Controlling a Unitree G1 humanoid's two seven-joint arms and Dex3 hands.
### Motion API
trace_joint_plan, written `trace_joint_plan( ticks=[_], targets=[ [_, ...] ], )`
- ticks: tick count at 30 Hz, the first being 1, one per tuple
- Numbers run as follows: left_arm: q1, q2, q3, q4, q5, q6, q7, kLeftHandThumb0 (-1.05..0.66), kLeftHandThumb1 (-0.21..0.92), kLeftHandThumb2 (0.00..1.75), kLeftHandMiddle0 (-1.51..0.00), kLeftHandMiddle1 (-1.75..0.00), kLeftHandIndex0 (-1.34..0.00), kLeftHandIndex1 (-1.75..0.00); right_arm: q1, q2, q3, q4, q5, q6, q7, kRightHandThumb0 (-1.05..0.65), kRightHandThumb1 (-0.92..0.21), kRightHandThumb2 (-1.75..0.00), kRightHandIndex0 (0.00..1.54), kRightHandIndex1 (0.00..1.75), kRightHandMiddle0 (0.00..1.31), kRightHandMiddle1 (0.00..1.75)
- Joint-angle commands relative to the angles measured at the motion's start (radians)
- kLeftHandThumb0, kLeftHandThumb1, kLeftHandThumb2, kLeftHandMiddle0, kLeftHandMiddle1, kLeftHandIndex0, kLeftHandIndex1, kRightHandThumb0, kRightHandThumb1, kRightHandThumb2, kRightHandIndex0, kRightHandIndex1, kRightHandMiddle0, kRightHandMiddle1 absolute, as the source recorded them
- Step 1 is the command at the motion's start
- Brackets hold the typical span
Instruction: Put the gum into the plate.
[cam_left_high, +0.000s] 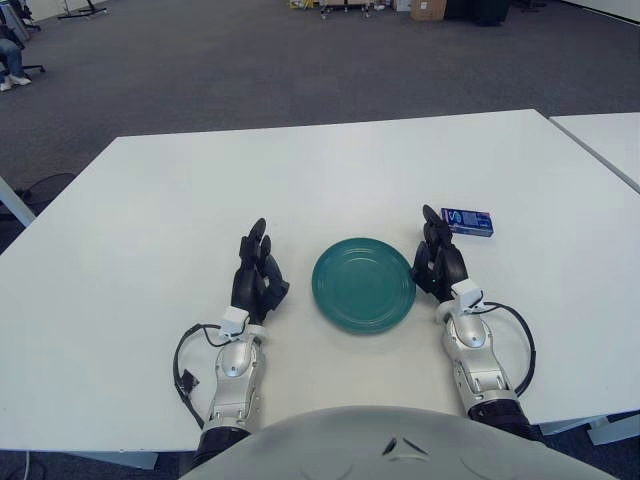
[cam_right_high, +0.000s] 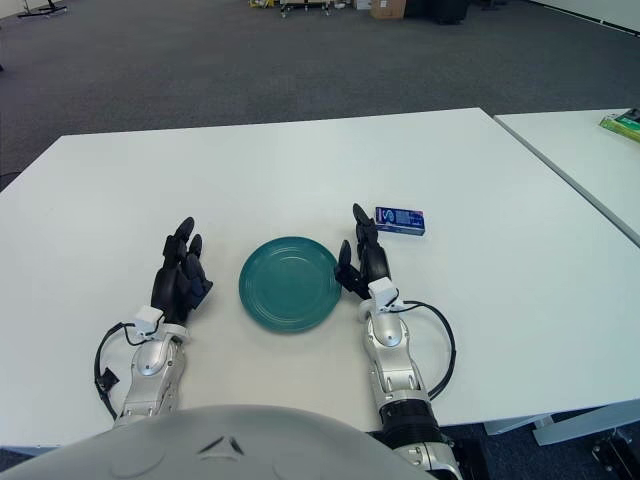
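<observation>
Across the white surface everything sits close to the robot, and that looks deliberate: each piece is within easy arm's reach. Dead centre in front of the body is the plate, teal, bare, waiting as the drop spot.

Left hand rests on the surface just left of the plate, fingers relaxed and stretched forward, holding nothing; it reads as parked, kept clear of the plate. Right hand lies just right of the plate, fingers likewise loose and empty, pointing ahead. It's the nearer one to the target, so I'd judge it the one to reach.

And the gum: a small blue pack lying flat, just beyond and to the right of the right hand's fingertips, near them but not touching, and clear of the plate. Nothing is picked up yet.

What's hard to see: the print on the pack is too small to read. Both forearms are cut off below by the robot's own grey torso, and the pack's far side faces away.
</observation>
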Motion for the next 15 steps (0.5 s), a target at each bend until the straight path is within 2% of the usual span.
trace_joint_plan(
  ticks=[1,3,7,9,13,15],
  targets=[
    [0.130,-0.066,0.015,0.227,-0.053,0.050,0.001,-0.87,0.92,0.94,-0.22,-0.02,0.00,-0.45,0.146,-0.001,0.000,0.247,-0.015,0.264,-0.002,-0.88,-0.92,-0.93,0.12,0.01,0.00,0.26],
    [0.134,-0.067,0.017,0.211,-0.055,0.054,0.005,-0.87,0.92,0.94,-0.23,-0.02,0.00,-0.45,0.153,0.002,0.001,0.208,-0.011,0.277,0.000,-0.88,-0.92,-0.93,0.12,0.01,0.00,0.27],
    [0.145,-0.067,0.021,0.177,-0.060,0.057,0.010,-0.87,0.92,0.95,-0.23,-0.02,0.00,-0.46,0.200,0.002,0.012,-0.091,0.008,0.389,0.021,-0.84,-0.92,-0.93,0.15,0.02,0.00,0.33],
    [0.146,-0.066,0.022,0.173,-0.059,0.055,0.013,-0.86,0.92,0.95,-0.24,-0.02,0.00,-0.46,0.185,-0.022,-0.009,-0.193,0.029,0.417,0.043,-0.82,-0.92,-0.93,0.16,0.02,0.00,0.36],
    [0.145,-0.061,0.026,0.171,-0.058,0.055,0.016,-0.86,0.92,0.94,-0.24,-0.02,0.00,-0.48,0.156,-0.051,-0.035,-0.283,0.036,0.435,0.060,-0.78,-0.92,-0.92,0.20,0.03,0.00,0.45],
    [0.141,-0.057,0.031,0.177,-0.060,0.056,0.018,-0.86,0.92,0.94,-0.24,-0.01,0.00,-0.50,0.156,-0.064,-0.035,-0.319,0.013,0.407,0.061,-0.76,-0.92,-0.90,0.23,0.04,0.00,0.50]
  ],
)
